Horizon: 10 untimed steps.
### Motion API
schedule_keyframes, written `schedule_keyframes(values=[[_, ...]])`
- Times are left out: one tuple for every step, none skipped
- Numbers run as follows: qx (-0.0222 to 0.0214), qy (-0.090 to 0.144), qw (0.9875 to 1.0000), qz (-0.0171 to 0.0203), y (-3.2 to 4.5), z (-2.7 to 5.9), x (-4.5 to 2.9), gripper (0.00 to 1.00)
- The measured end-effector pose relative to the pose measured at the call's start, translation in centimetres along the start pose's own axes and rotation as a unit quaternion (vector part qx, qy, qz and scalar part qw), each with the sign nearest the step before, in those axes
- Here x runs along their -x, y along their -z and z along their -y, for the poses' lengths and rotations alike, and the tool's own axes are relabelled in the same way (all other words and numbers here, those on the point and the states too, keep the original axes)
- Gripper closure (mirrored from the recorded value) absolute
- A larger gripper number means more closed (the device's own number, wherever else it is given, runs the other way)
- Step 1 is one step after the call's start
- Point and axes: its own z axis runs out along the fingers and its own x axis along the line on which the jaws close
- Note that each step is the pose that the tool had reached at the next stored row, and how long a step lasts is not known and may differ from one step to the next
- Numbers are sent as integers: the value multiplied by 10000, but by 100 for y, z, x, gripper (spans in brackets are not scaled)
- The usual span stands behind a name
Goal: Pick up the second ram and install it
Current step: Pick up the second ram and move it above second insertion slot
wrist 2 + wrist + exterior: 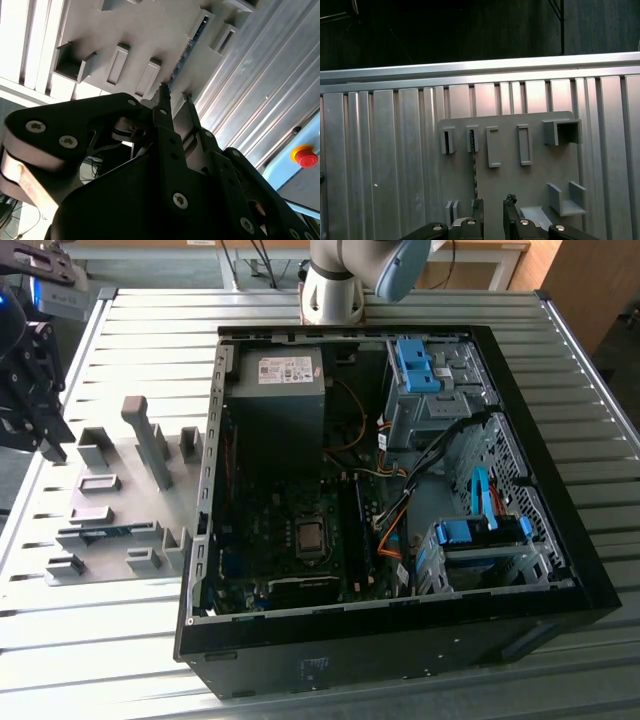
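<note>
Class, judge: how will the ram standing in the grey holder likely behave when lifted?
The ram looks thin and flat, so probably stiff and light. Standing on edge in the holder, it may tip if nudged.

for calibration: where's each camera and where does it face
exterior view: off-arm, above, looks down on open black computer case and grey slotted holder plate; black gripper at the exterior view's left
first wrist view: on wrist, faces plate past open gripper
second wrist view: behind gripper, faces plate
shared: plate holding thin blue ram stick
</note>
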Motion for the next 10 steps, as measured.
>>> schedule_keyframes(values=[[0,0,10000,1,-8,0,-3,70],[0,-1,10000,1,-16,0,-5,70],[1,-1,10000,0,-25,0,-7,70],[1,0,10000,0,-37,0,-9,70],[0,-1,10000,0,-51,1,-10,70],[1,-2,10000,0,-65,0,-10,70],[0,-2,10000,0,-78,1,-12,70],[0,-3,10000,0,-90,1,-13,70],[0,-6,10000,1,-103,1,-13,70],[0,-7,10000,0,-117,1,-13,70]])
